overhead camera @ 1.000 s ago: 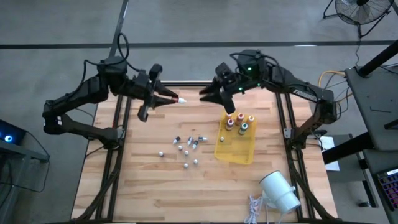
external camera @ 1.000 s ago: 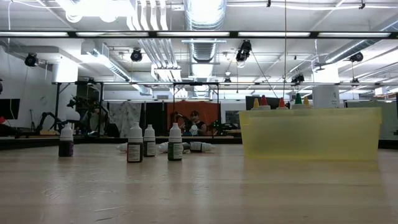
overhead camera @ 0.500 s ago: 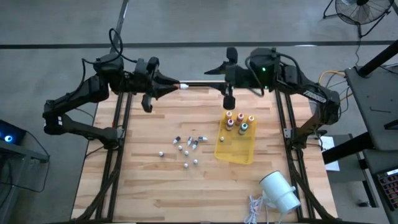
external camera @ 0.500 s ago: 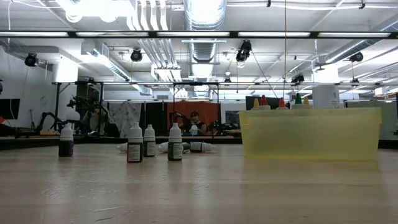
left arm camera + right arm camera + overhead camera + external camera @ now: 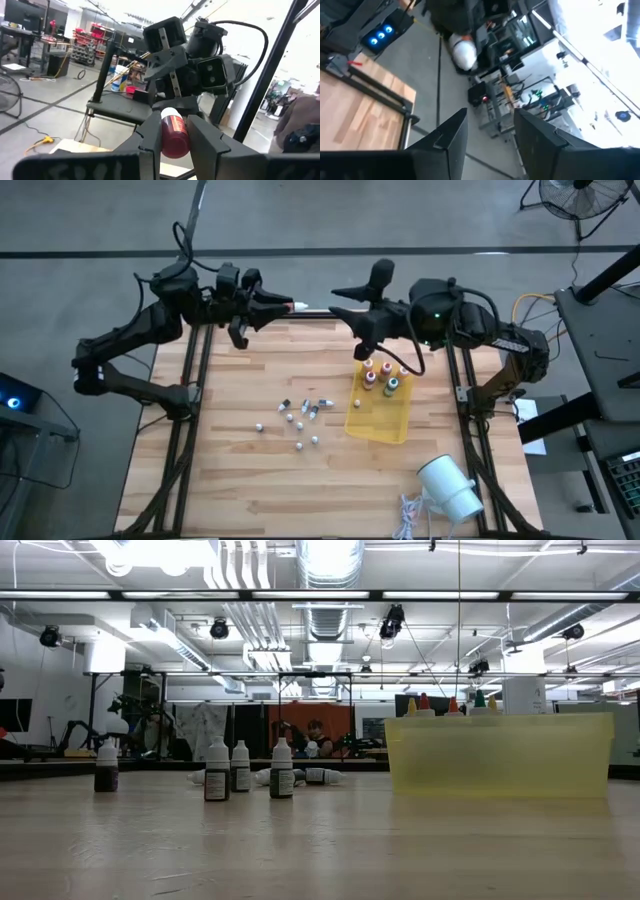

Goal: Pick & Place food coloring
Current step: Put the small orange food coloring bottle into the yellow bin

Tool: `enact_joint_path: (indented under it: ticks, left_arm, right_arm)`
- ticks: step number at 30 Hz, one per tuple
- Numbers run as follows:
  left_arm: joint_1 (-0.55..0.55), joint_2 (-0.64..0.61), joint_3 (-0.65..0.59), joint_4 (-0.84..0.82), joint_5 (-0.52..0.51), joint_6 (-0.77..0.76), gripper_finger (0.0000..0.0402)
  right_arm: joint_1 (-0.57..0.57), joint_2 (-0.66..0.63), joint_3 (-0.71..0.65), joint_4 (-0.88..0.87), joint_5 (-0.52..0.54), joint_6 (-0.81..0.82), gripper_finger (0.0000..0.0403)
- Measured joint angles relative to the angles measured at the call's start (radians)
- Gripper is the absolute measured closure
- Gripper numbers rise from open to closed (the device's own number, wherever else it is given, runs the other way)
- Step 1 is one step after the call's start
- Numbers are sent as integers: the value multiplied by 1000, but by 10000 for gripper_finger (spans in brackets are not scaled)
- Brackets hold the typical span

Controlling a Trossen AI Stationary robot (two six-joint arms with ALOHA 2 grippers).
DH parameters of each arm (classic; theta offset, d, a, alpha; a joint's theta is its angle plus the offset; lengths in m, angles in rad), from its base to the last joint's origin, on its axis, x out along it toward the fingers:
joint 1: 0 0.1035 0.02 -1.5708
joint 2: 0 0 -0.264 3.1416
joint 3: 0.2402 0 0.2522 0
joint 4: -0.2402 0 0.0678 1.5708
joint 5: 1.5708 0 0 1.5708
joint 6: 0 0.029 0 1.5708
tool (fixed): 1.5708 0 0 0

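My left gripper [image 5: 288, 306] is raised over the table's far edge, shut on a small red food coloring bottle [image 5: 172, 134] with a white tip [image 5: 296, 307]. My right gripper [image 5: 341, 300] faces it from the right with a small gap between them, open and empty; in its wrist view the fingers [image 5: 451, 136] frame only the room. More bottles with coloured tops [image 5: 385, 377] stand in the far end of the yellow bin [image 5: 382, 420]. Several tiny vials [image 5: 300, 416] stand or lie on the wood left of the bin. My left gripper pinches the bottle's red body [image 5: 173, 142] between its two fingers. The fingers run about level toward the table's right, along the bottle. The white tip [image 5: 169, 114] sticks out past the fingertips toward the right gripper. The bottle is lifted clear of the table.
A big white cylinder [image 5: 450, 488] with a coiled cord lies at the near right corner. In the low view, small dark bottles [image 5: 217, 771] stand left of the yellow bin's wall [image 5: 500, 755]. Black frame rails run along both sides of the table.
My right gripper has rolled strongly about its own axis and gone up and toward the far edge, staying open. My left gripper has rolled too and drifted slightly up and toward the far edge, keeping the red bottle. The two tips still face each other.
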Motion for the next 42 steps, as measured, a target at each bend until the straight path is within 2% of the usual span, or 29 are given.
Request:
enact_joint_path:
  ticks: [7,15,24,30,42]
  left_arm:
    - [-1,28,0,52,81,-56,346]
    - [0,49,0,59,95,-63,346]
    - [0,49,0,120,135,-104,346]
    - [-1,49,-2,119,145,-110,346]
    - [0,56,-8,120,169,-124,346]
  right_arm:
    - [2,0,0,53,-20,-6,240]
    - [35,0,0,52,-115,17,224]
    - [46,25,0,56,-117,41,218]
    - [45,66,0,96,-113,40,218]
    - [45,68,0,152,-109,31,218]
